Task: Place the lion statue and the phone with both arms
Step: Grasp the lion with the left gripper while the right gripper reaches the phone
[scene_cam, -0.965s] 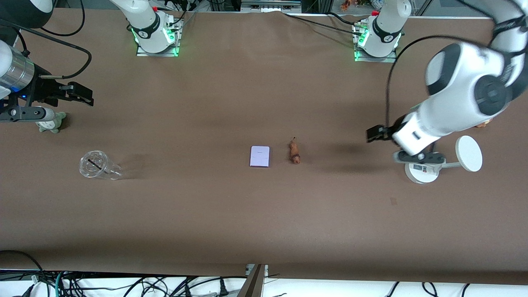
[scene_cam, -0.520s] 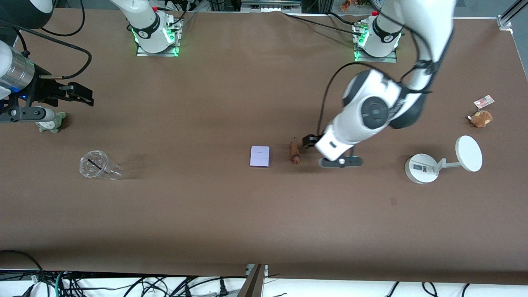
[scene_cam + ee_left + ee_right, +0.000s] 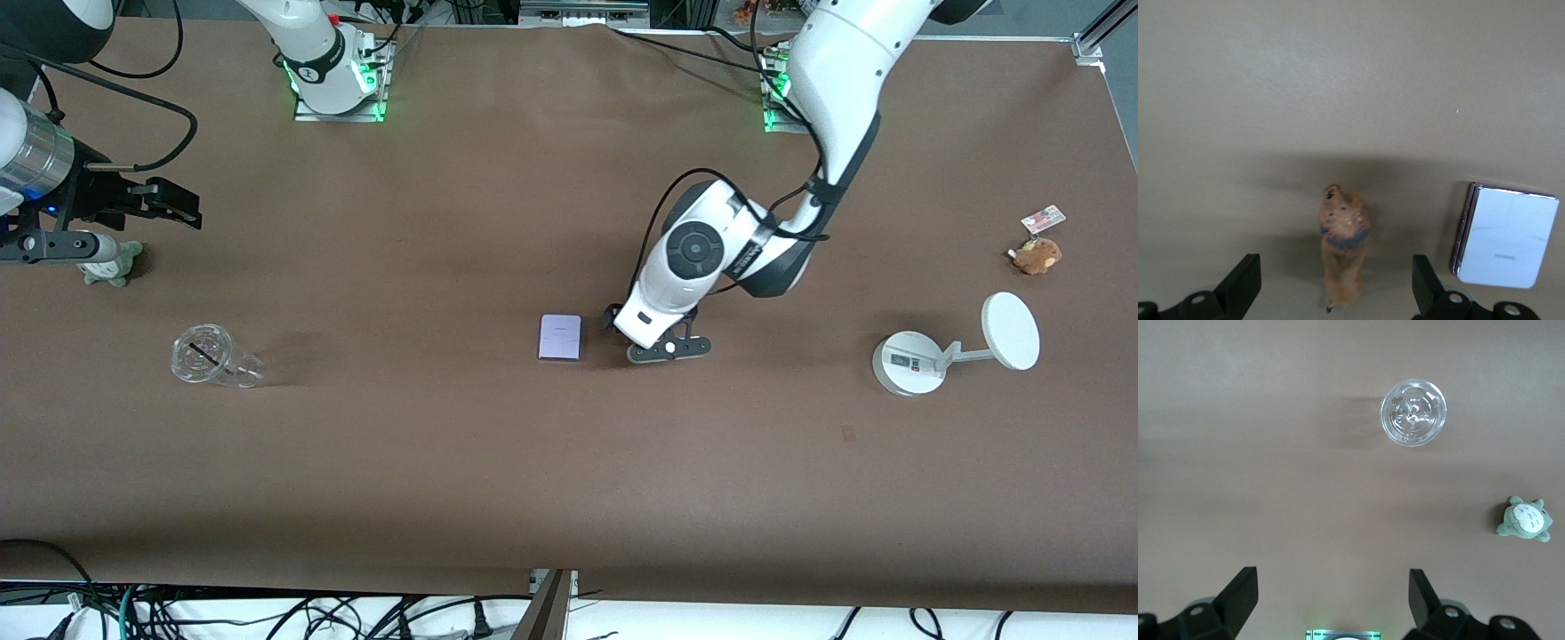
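Lion (image 3: 1343,247): mid-frame on table, between spread fingers of left gripper (image 3: 1335,293), untouched. Phone (image 3: 560,337): flat, just beside. Right gripper (image 3: 1331,603): spread, waiting at upper left frame edge.

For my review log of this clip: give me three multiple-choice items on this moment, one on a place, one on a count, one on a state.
1. The left claw is over:
A. the lion statue
B. the clear cup
C. the white stand

2. Plush toys on the table:
A. none
B. two
C. four

3. The left claw is:
A. shut on the phone
B. open, astride the statue
C. shut, holding nothing

Key: 1 A, the left wrist view looks down on the statue. 2 B, a green plush and a brown plush. 3 B, the fingers stand apart on either side of the statue.
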`<state>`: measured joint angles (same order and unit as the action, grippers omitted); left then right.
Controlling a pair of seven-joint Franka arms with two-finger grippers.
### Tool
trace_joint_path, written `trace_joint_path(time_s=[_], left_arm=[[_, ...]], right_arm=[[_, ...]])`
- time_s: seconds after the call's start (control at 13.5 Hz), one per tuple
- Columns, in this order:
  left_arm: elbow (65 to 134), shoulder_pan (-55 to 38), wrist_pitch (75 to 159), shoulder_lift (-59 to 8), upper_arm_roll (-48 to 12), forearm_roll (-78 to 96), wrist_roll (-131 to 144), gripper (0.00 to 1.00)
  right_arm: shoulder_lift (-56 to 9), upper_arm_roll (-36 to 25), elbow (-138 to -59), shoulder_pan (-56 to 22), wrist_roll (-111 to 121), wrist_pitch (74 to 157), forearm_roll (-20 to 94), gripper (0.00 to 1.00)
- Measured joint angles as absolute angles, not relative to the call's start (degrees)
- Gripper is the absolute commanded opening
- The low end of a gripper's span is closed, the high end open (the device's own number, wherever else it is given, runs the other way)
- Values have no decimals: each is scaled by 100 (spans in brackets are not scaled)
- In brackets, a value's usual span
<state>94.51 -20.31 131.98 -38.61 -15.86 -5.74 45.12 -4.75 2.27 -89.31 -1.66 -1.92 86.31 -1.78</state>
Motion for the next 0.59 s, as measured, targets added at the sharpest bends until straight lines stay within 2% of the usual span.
trace_joint_path(time_s=[0.15, 0.3, 0.45, 0.52, 0.59], left_arm=[[9450, -2062, 13415, -4036, -1584, -599, 4548, 100], [9449, -2062, 13491, -4136, -1577, -600, 4550, 85], [9447, -2068, 13493, -4159, -1576, -600, 4550, 61], [9446, -2072, 13493, -4165, -1576, -600, 4550, 53], [9446, -2074, 13493, -4168, -1574, -600, 4550, 38]], right_arm=[[-476, 226, -8931, -166, -192, 8631, -178, 100], [-476, 226, -8931, -166, -192, 8629, -178, 100], [-476, 225, -8931, -166, -192, 8628, -178, 100], [-477, 224, -8931, -166, -192, 8628, -178, 100], [-478, 224, -8931, -166, -192, 8628, -178, 100]])
